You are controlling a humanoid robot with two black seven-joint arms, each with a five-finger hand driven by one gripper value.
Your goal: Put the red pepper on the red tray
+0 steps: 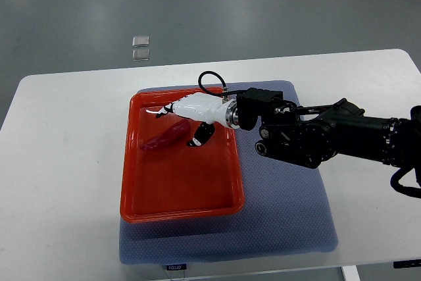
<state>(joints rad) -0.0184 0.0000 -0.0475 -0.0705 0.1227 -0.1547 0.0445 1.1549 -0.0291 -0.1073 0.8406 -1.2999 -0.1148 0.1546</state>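
From the top view, a shallow rectangular red plastic tray (pixel 181 192) sits on a blue-grey padded mat (pixel 289 208) laid over the white bench (pixel 59 162). A long, glossy red pepper (pixel 166 137) lies in the tray's upper left part, tilted, resting on the tray floor. The black right arm reaches in from the right edge, and its white robot hand (pixel 194 111) hovers just above and beside the pepper, fingers loosely spread, gripping nothing.

White table (pixel 59 162); blue-grey mat (pixel 289 208) lies on it.
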